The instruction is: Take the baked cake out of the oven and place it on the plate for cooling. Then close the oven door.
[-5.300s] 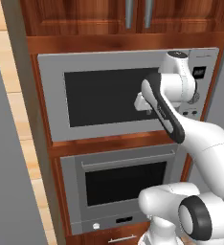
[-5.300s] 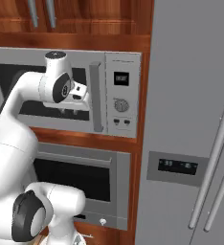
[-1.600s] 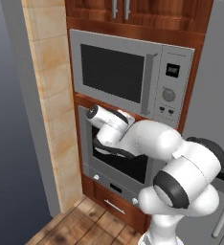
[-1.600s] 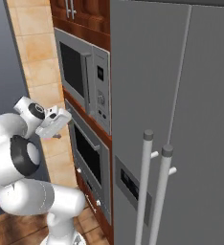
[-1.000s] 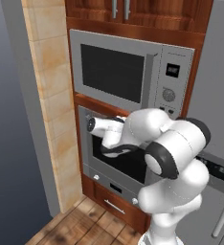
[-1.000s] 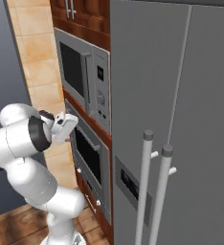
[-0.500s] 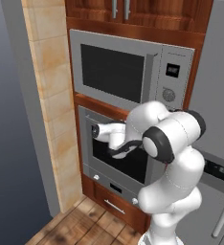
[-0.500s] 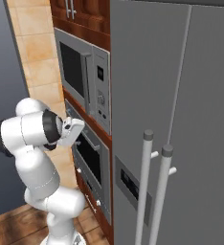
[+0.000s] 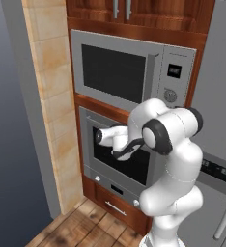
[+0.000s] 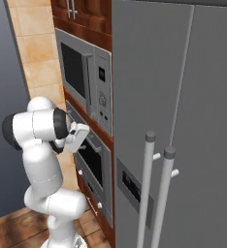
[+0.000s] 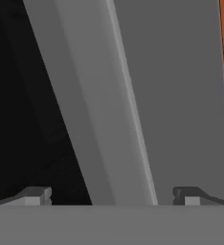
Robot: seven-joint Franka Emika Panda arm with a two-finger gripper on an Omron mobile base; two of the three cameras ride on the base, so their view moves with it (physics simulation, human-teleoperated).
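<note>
Looking from the left base view first, I see the oven (image 9: 119, 159) built into the wooden column under the microwave (image 9: 134, 75), its door shut flush, and my arm folded in front of it with the hand pressed up near the top of the oven door (image 9: 107, 166), close to where the bar handle (image 9: 92, 123) runs across. From the right base view, side on, the gripper (image 10: 85, 133) sits right at the handle's height against the oven front, with the tall grey fridge (image 10: 183, 121) well off to the side; the cake and the plate I cannot place from here, and I judge the cake is shut inside. In the hand view, the two fingertips (image 11: 35, 195) stand wide apart, released and holding nothing, and the grey bar handle (image 11: 104, 110) slants across between them, with the black glass (image 11: 18, 95) on one side and the plain grey frame (image 11: 181, 86) and a sliver of wood on the other. I judge the door to be a stiff, fairly heavy bottom-hinged panel that will swing down in an arc, so I want the bar itself, taken near its middle so the pull stays even. The bar looks smooth and may slip, so I would seat the pads fully around it before pulling, and keep clear of the glass.
</note>
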